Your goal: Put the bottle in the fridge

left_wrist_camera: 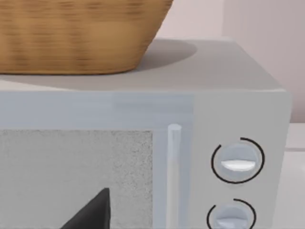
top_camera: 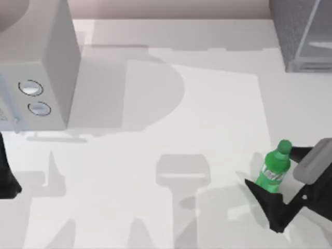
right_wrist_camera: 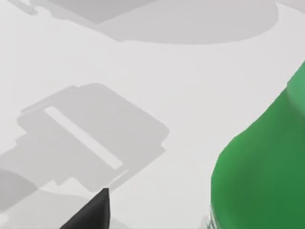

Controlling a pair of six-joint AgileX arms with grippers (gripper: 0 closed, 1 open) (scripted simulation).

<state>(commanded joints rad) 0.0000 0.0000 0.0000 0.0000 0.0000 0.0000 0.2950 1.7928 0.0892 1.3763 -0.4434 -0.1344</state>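
Top view: the bottle [top_camera: 273, 171] stands upright on the desk [top_camera: 207, 114] near its right edge, toward the front, cap [top_camera: 284, 147] uppermost. The right gripper [top_camera: 274, 179] is positioned at the bottle. One dark finger [top_camera: 265, 202] runs along the bottle's front side and a second finger [top_camera: 301, 154] sits behind it near the cap, so the fingers are spread to bottle width; whether they press on the bottle cannot be told. The fridge [top_camera: 301, 31] occupies the desk's rear right corner, well apart from the bottle. A light grey box with two round knobs [top_camera: 36, 67] occupies the rear left area. The left arm [top_camera: 6, 176] is parked at the left edge; the state of its fingers cannot be told.

Left wrist view: the grey box front [left_wrist_camera: 143, 157] faces the camera, with its two knobs [left_wrist_camera: 237, 162] stacked at one side and a vertical handle [left_wrist_camera: 174, 167] beside the speckled window. A wicker basket [left_wrist_camera: 81, 33] rests on top of the box. One dark fingertip [left_wrist_camera: 93, 212] of the left gripper is visible.

Right wrist view: the green bottle body [right_wrist_camera: 267, 167] is close to the camera, standing on the pale desk surface [right_wrist_camera: 167, 71]. One dark fingertip [right_wrist_camera: 93, 212] is visible apart from the bottle.
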